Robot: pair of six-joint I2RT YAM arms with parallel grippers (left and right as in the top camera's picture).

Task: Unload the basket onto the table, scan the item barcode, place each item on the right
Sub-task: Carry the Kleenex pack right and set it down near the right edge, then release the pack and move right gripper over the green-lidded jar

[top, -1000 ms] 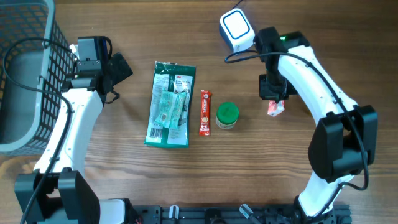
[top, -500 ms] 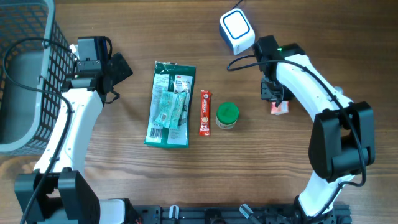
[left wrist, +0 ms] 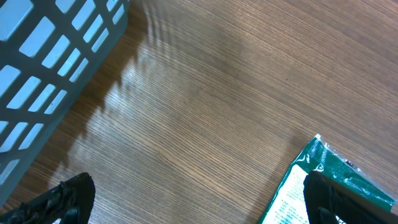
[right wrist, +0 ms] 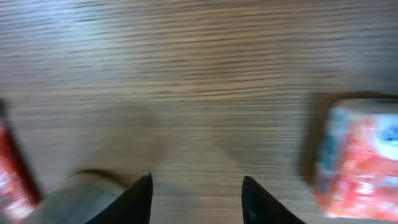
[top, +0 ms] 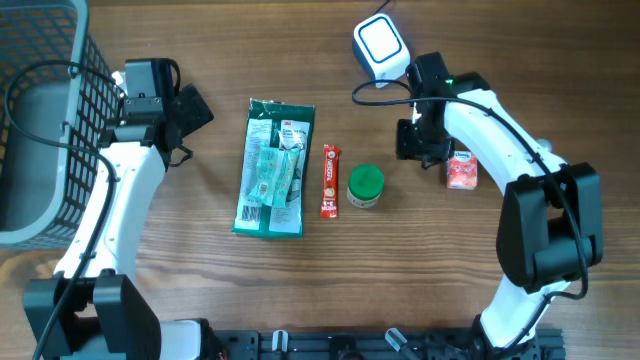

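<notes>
The right hand (top: 413, 141) hangs half-spread and empty; the red carton (top: 461, 172) lies on the desk (top: 400, 285) at its four o'clock, well apart from the scanner (top: 380, 42). A skewed grab could cover its barcode.

We see a carton (top: 462, 171) in red and white on a table (top: 200, 290) of pale brown, fine-grained wood, and a scanner (top: 380, 42) with a white face rimmed in light blue. With them we find a jar (top: 365, 185) with a green lid, a red sachet (top: 330, 180) with white print, a dark green packet (top: 273, 168) and a grey lattice basket (top: 50, 35).
</notes>
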